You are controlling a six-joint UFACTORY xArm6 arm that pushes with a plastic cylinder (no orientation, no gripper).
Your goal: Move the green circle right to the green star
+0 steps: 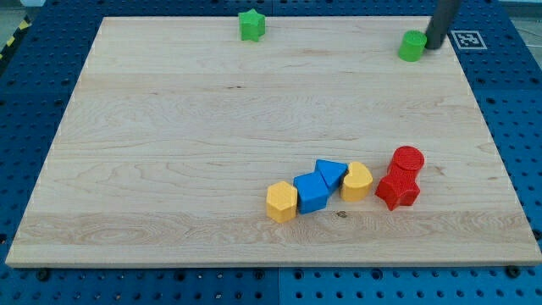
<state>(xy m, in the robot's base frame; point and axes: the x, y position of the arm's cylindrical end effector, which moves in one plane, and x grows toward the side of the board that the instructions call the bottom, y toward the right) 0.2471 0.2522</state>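
Pale wooden tabletop (169, 152) seen from above, with a green cylinder-shaped circle block (412, 47) near the view's top right and my tip (434, 47), the lower end of a dark rod with no gripper to open or close, just beside the block's right side. Green star block (251, 24) sits well apart to the view's left, at the top edge. Lower right holds a row: yellow hexagon block (281, 202), blue cube block (312, 192), blue triangle block (330, 174), yellow rounded block (356, 181), red star block (397, 191) and red cylinder block (407, 159).
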